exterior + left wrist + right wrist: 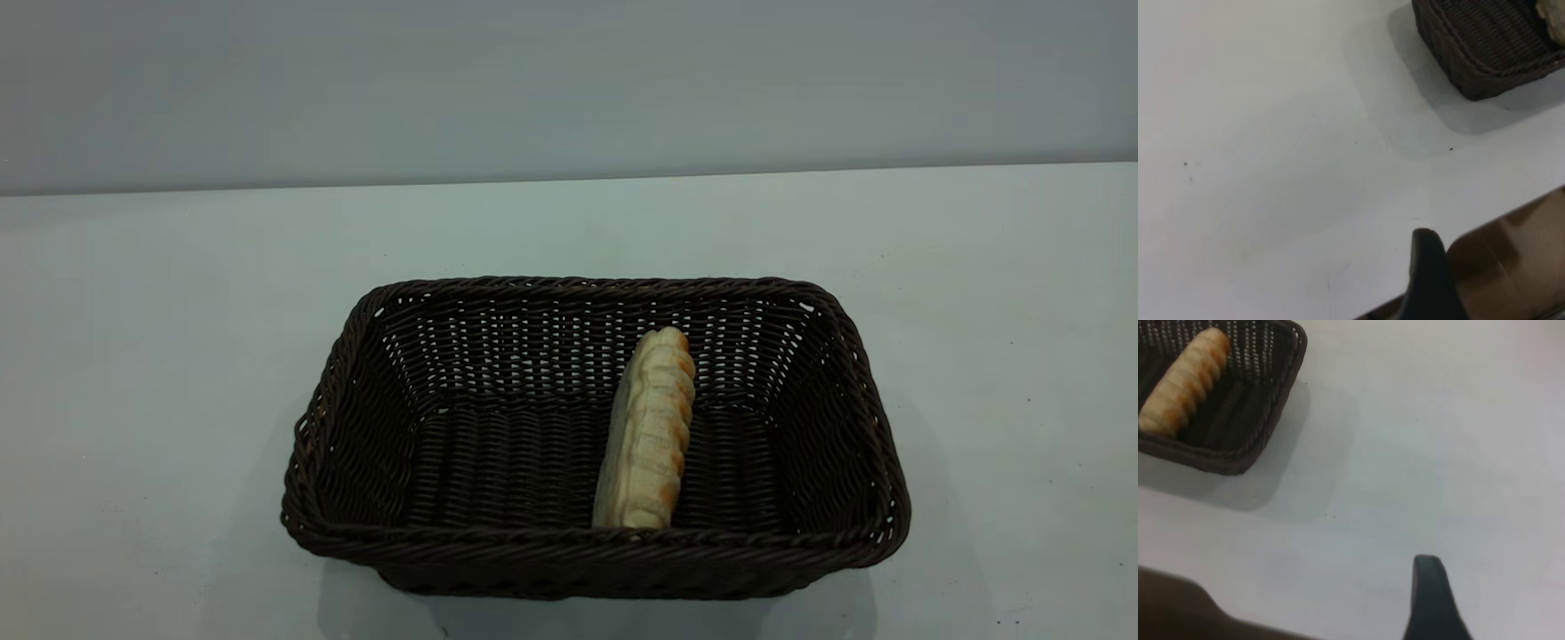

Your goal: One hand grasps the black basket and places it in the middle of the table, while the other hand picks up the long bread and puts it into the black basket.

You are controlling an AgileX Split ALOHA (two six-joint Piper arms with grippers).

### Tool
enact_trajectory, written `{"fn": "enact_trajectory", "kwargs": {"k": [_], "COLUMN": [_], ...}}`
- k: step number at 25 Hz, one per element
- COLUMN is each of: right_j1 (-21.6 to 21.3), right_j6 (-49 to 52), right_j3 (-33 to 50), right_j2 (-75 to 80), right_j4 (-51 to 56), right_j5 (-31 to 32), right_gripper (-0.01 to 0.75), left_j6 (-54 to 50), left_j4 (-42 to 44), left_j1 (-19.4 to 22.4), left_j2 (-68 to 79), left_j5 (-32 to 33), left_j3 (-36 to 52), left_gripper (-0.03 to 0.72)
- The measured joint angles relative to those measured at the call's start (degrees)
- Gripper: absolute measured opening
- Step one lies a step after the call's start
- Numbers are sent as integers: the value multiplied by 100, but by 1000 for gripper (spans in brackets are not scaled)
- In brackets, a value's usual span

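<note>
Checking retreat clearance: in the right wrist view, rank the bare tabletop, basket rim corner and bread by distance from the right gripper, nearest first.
1. The table: bare surface right under the right gripper's finger.
2. The black basket: its near rim corner, well clear of the finger.
3. The long bread: inside the basket, beyond that rim.

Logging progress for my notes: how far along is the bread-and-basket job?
It looks finished. The basket sits mid-table, and the bread lies inside it, one end propped against the far wall. Nothing is in hand: each wrist view shows only one finger, well away from the basket. Nothing seems left.
</note>
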Motion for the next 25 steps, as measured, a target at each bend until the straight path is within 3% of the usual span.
{"fn": "enact_trajectory", "kwargs": {"k": [25], "right_j1": [0], "right_j6": [106], "right_j3": [0], "right_j2": [0], "right_j4": [0], "right_j5": [-38], "right_gripper": [496], "left_j6": [306], "left_j4": [-523], "left_j1": [0], "left_j2": [0], "left_j5": [0], "left_j3": [0], "left_gripper": [539]}}
